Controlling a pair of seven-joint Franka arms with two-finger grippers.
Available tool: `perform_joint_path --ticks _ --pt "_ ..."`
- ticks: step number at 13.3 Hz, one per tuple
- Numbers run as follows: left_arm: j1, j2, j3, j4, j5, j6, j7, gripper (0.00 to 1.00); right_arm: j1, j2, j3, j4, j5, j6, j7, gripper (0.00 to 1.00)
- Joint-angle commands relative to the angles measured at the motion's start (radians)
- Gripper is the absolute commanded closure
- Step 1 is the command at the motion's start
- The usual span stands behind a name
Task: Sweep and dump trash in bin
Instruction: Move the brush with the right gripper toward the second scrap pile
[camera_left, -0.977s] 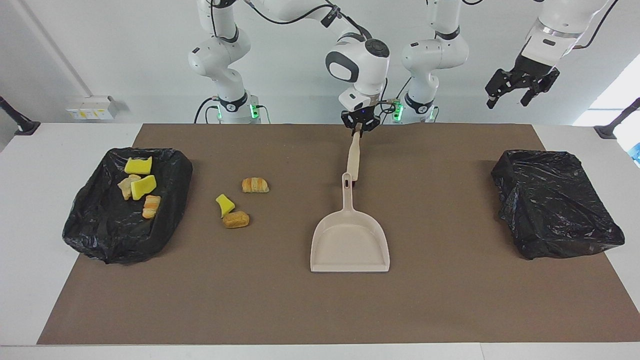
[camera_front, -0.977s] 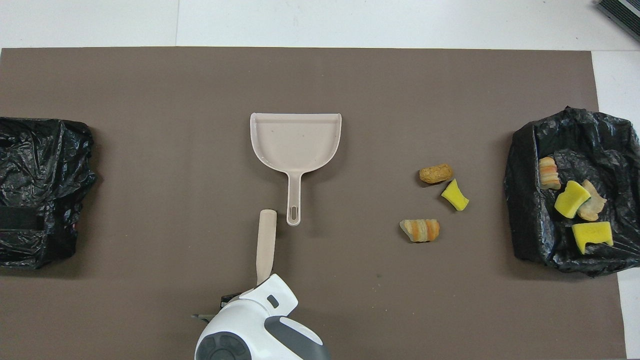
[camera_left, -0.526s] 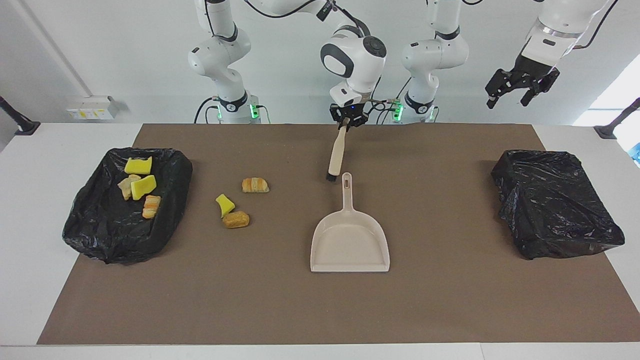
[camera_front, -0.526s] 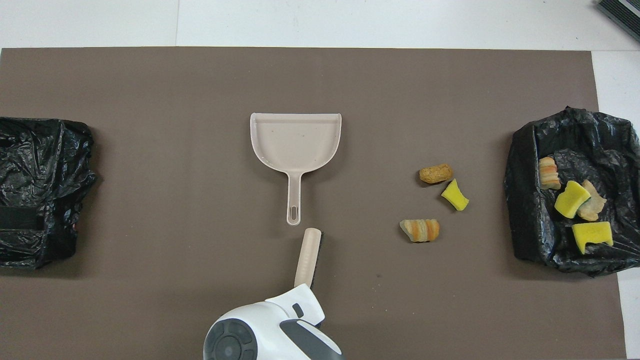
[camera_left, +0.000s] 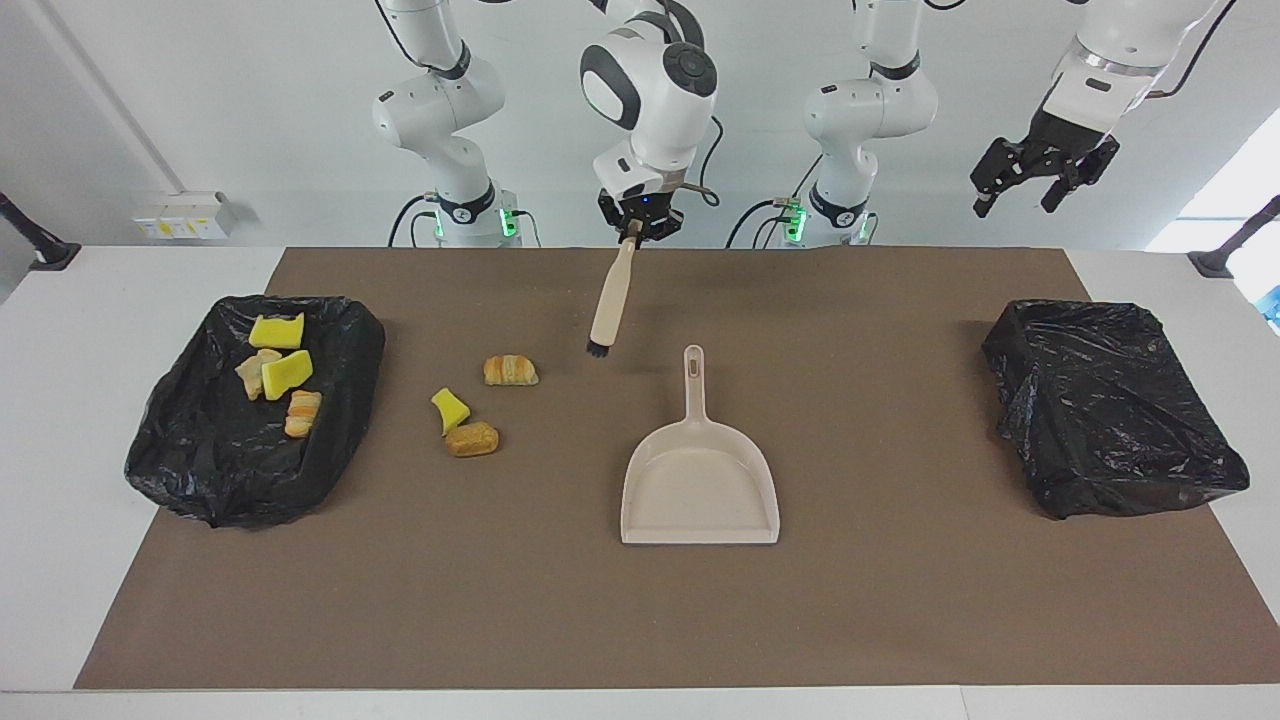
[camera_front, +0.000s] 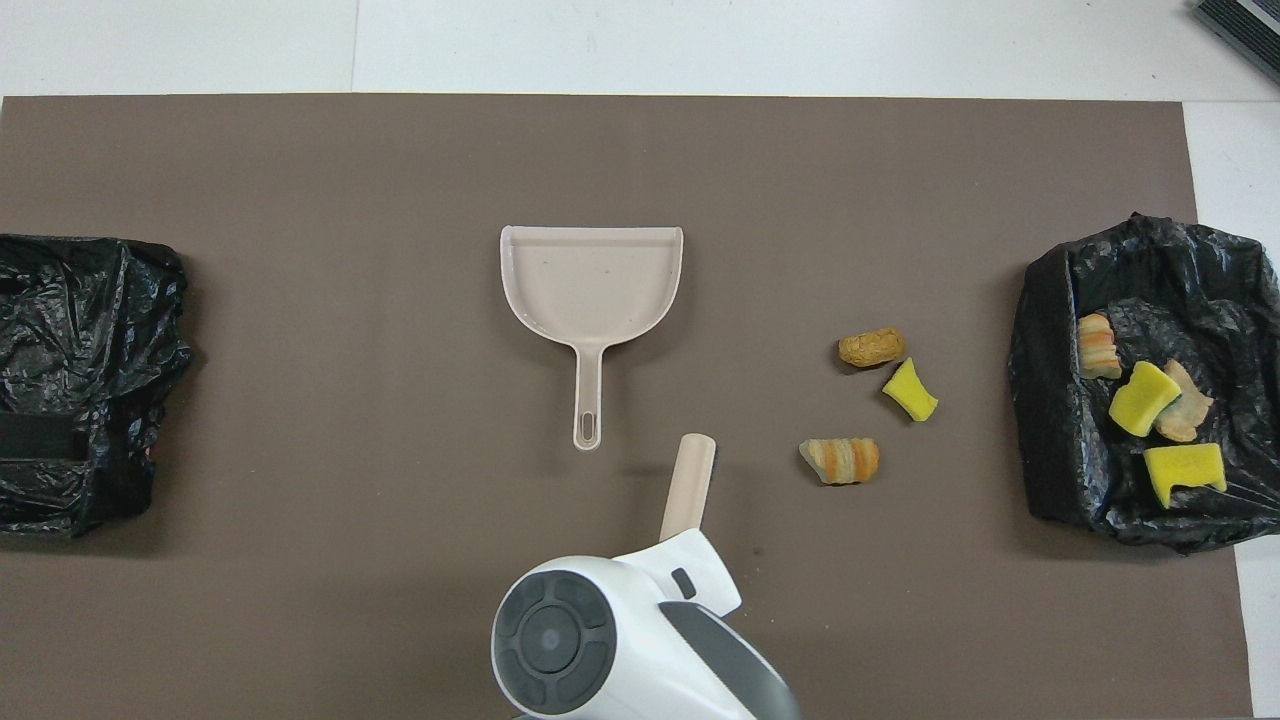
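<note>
Facing view: the right gripper (camera_left: 640, 226) is raised over the part of the brown mat (camera_left: 900, 620) nearest the robots, its fingers (camera_left: 634, 229) closed tight on the top end of the brush (camera_left: 611, 297). The brush hangs tilted below the fingers, its black bristles at the low end, above the mat between the dustpan handle and the loose trash; whether the bristles touch the mat cannot be told.

The left gripper (camera_left: 1040, 180) hangs high over the left arm's end of the desk (camera_left: 60, 420), above the covered black bin (camera_left: 1110, 405); its fingers (camera_left: 985, 200) are spread wide and hold nothing. This arm waits.

The dustpan (camera_left: 700, 480) lies flat on the mat below and beside the right gripper's fingers, its handle pointing toward the robots.

Loose trash lies on the mat toward the right arm's end from the brush tip: a striped bread lump (camera_left: 510, 370), a yellow sponge chunk (camera_left: 449, 409) and a brown bread lump (camera_left: 472, 439). The sponge chunk and brown lump are just beside each other.

The open black bin (camera_left: 330, 440) at the right arm's end of the desk contains more trash (camera_left: 286, 372): yellow sponge chunks and bread lumps.

Overhead view: the brush (camera_front: 688, 487) projects from under the right arm's wrist, beside the dustpan (camera_front: 590, 285) handle.
</note>
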Motion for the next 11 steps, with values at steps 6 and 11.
perform_joint_path --ticks 6,11 --pt "0.012 -0.010 -0.007 0.002 0.014 -0.015 0.008 0.00 -0.201 -0.052 0.004 -0.053 -0.049 -0.088 -0.194 1.00" --pt "0.012 -0.010 -0.007 0.002 0.014 -0.015 0.008 0.00 -0.356 -0.066 0.004 -0.077 -0.095 -0.088 -0.396 1.00"
